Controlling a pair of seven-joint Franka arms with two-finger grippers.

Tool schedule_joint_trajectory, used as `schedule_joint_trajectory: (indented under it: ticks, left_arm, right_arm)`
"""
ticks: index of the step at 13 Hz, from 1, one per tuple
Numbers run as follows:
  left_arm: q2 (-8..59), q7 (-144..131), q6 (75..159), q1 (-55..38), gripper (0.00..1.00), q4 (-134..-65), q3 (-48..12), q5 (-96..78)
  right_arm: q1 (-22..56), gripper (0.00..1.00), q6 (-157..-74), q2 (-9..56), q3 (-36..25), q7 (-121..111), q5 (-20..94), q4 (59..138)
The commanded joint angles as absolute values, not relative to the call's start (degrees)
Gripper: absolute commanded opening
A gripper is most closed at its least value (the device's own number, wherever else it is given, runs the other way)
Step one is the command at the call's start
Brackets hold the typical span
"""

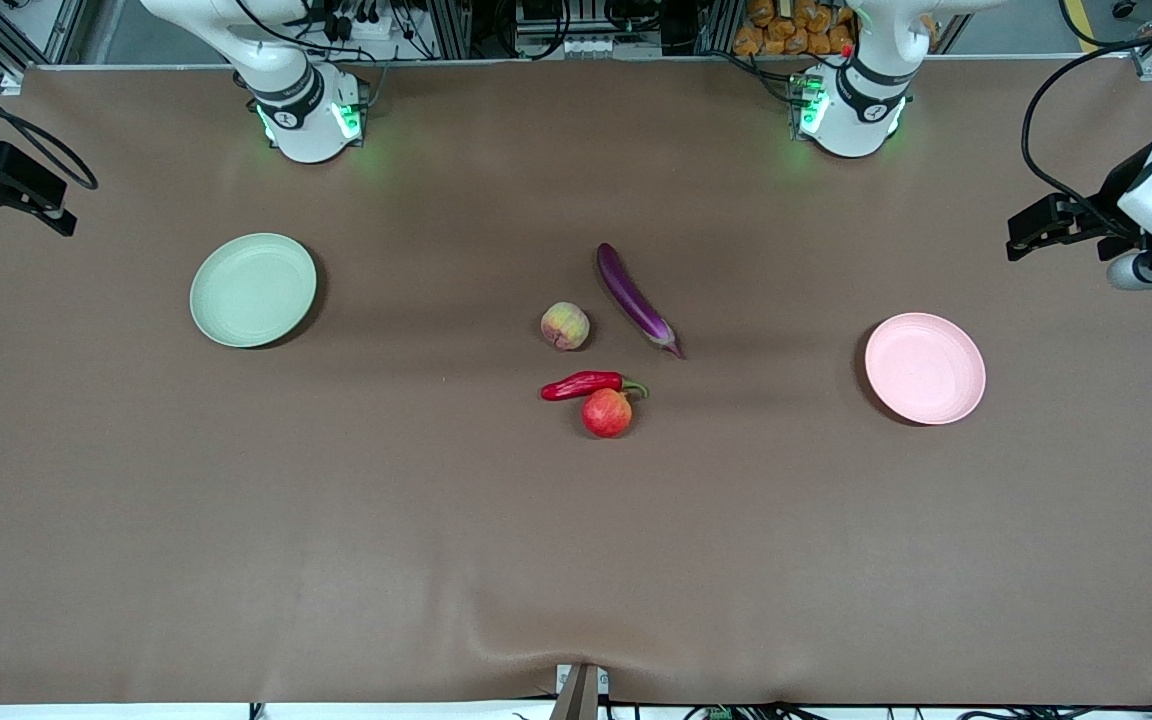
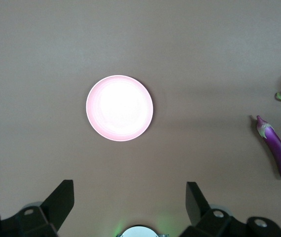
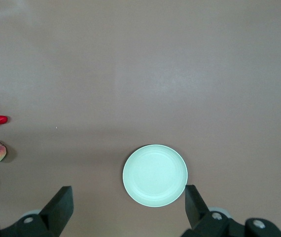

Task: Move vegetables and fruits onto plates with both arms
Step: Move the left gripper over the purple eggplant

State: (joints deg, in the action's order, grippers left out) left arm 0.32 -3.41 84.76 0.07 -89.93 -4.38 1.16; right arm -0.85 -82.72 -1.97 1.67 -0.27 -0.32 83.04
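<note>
Plates sitting well apart, green plate (image 1: 253,290) toward right arm's end, pink plate (image 1: 925,368) toward left arm's end, eggplant (image 1: 635,299), chili (image 1: 583,385), red fruit (image 1: 606,413) touching chili, peach (image 1: 565,326) lying clustered between them, left gripper (image 2: 130,200) hanging over table near pink plate, jaws wide, holding nothing, right gripper (image 3: 129,200) hanging over table near green plate, jaws wide, holding nothing.

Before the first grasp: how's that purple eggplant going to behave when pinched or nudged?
The eggplant looks glossy, so the fingers may slip on its skin. It is long, slim and tapered; pinched off-centre it would probably swing or droop. It lies flat and apart from the peach, so a nudge would likely pivot or roll it sideways rather than tip it.
</note>
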Motion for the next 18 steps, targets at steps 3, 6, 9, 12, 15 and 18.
schedule_joint_trajectory:
  ticks: [3,6,9,12,15,18]
  left_arm:
    - [0.6,-2.6,84.6,0.4,1.00,-89.2,-4.6,0.4]
    - [1.1,-3.4,84.6,0.4,1.00,-89.0,-4.6,0.4]
    - [1.3,-3.6,84.5,0.0,1.00,-89.1,-4.7,0.3]
    - [3.1,-8.8,84.5,-0.5,1.00,-88.5,-4.9,-1.1]
    - [5.0,-14.2,84.5,-0.5,1.00,-88.5,-5.1,-1.4]
    - [8.3,-18.3,84.7,-2.2,1.00,-88.1,-6.1,-3.4]
  right_arm:
    - [-1.4,1.00,-82.0,-1.4,2.0,-0.1,0.1,81.7]
    - [-1.1,1.00,-82.0,-1.4,2.0,-0.1,0.1,81.6]
    - [-1.3,1.00,-82.0,-1.4,2.0,-0.1,0.2,81.6]
    - [-1.2,1.00,-82.0,-1.4,2.0,-0.1,0.2,81.6]
    - [-1.3,1.00,-82.1,-1.4,2.1,-0.1,0.2,81.6]
    - [-1.0,1.00,-82.1,-1.4,2.1,-0.1,0.3,81.6]
